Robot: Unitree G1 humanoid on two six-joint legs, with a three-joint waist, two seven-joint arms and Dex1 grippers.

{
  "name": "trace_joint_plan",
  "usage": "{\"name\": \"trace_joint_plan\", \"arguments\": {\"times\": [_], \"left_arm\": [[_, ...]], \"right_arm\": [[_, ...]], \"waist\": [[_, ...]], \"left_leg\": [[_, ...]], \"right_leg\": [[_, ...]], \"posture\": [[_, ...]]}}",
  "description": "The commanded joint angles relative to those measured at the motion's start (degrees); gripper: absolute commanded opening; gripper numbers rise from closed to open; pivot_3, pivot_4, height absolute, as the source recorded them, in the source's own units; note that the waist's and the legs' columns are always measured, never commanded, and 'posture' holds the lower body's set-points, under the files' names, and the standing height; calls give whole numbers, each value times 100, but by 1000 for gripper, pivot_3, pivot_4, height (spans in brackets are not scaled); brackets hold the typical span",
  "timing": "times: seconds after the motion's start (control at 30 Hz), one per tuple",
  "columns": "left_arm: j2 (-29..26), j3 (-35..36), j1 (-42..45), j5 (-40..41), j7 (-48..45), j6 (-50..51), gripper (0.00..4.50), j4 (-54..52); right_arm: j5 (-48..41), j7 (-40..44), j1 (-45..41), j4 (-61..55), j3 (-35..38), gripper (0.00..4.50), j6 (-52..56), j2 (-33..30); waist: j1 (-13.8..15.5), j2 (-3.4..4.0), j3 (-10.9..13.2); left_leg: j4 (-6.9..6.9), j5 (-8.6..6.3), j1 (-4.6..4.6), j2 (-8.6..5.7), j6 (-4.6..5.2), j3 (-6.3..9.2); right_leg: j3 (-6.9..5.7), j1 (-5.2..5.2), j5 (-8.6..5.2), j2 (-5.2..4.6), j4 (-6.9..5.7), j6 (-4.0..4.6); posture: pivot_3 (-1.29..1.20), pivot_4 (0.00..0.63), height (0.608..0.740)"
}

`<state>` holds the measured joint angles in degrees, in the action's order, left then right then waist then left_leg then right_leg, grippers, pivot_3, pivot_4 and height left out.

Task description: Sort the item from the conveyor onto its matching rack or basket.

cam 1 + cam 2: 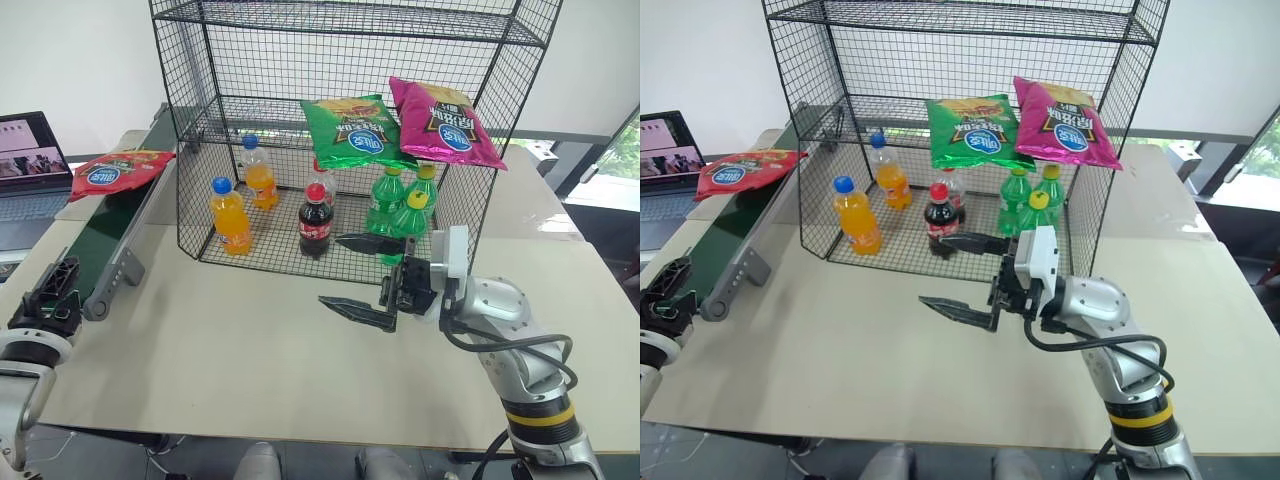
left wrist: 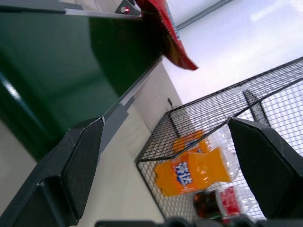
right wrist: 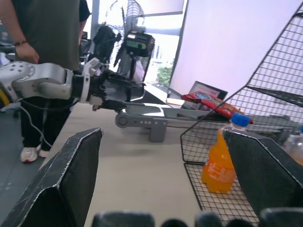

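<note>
Red crinkly chips bag (image 1: 118, 170) lies flat on the conveyor (image 1: 110, 232)'s far end: likely light, soft, slippery; pinch an edge. Left hand (image 1: 45, 297) released, near the belt. Wire rack (image 1: 340, 130) holds orange, cola and green bottles below, green and pink bags above. Right hand (image 1: 362, 278) released, empty.

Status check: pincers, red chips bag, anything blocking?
Left pincer open, empty, beside the conveyor. Right pincer open, empty, over the table in front of the rack. Red chips bag on the belt, ungrasped. Nothing blocking.
</note>
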<state>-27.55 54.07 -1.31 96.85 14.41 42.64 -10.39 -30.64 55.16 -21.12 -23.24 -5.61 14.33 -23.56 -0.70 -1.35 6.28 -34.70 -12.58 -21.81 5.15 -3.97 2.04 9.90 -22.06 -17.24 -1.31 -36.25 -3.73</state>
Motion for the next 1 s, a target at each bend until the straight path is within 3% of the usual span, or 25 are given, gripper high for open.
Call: {"name": "trace_joint_plan", "arguments": {"times": [0.03,0.33,1.0], "left_arm": [[-223,249,-63,377,37,-219,4466,135],[-359,356,9,735,37,-542,4466,889],[-583,190,138,622,-290,-503,4466,1275]], "right_arm": [[-142,45,-150,-55,80,4500,-156,50],[-224,28,-302,-66,137,4500,-123,90],[-334,110,-477,-215,211,4500,-195,-36]], "waist": [[-9,2,0],[2,2,-1],[-10,-2,-2]], "left_leg": [[2,0,0,0,0,0],[12,2,0,0,-4,0],[40,14,3,0,-25,-1]], "right_leg": [[0,-2,0,0,0,1],[-1,-7,-3,0,3,5],[-2,-12,-4,0,10,7]], "posture": [[0,150,740],[0,150,740],[0,150,740]]}}
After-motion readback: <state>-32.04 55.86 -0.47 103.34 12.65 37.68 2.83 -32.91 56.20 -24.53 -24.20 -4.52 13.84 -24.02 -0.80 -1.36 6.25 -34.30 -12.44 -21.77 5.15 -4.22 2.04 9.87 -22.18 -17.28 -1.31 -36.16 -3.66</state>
